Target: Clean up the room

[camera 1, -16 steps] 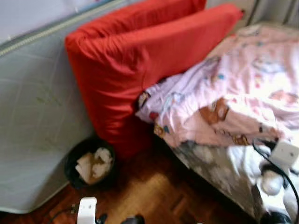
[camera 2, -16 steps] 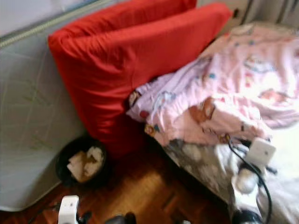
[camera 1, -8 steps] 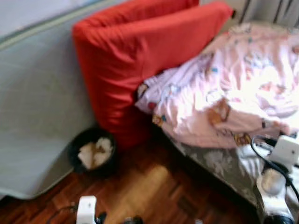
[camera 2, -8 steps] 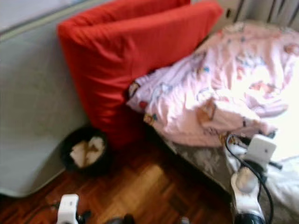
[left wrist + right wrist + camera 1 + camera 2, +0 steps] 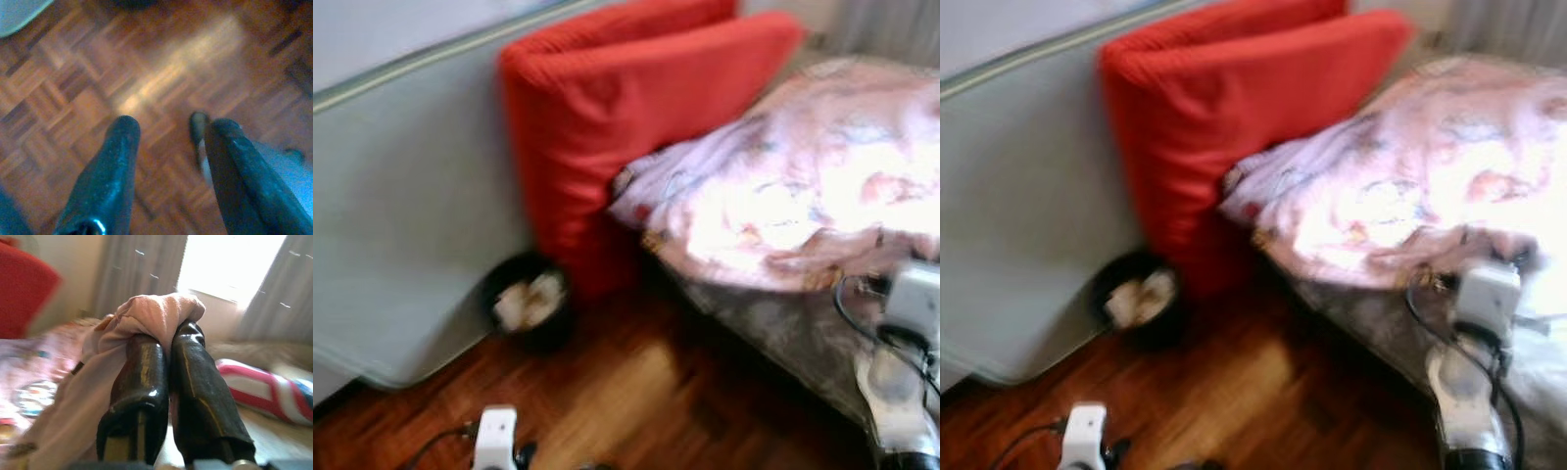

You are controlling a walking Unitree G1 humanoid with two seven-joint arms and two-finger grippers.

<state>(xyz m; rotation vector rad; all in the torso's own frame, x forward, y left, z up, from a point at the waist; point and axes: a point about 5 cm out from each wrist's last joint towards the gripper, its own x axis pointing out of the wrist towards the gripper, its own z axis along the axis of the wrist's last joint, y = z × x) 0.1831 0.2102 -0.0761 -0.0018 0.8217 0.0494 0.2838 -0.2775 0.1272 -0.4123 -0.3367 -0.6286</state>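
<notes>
A pink patterned duvet (image 5: 803, 186) lies bunched on the bed at the right. In the right wrist view my right gripper (image 5: 168, 340) is shut on a fold of this pink fabric (image 5: 156, 311), which drapes over both fingertips. The right arm (image 5: 901, 382) stands at the bed's near edge. My left gripper (image 5: 166, 127) is open and holds nothing, hanging low over the wooden parquet floor (image 5: 161, 73). Its wrist (image 5: 495, 441) shows at the bottom of the left eye view.
One large folded red cushion leans against a grey upright mattress (image 5: 401, 215) on the left. A black bin (image 5: 529, 302) with crumpled paper stands on the floor at their foot. A striped pillow (image 5: 264, 387) and grey curtains (image 5: 142, 269) lie beyond the right gripper.
The whole picture has slid to the right and grown blurrier, so the camera has moved. My right arm stays at the bed's edge.
</notes>
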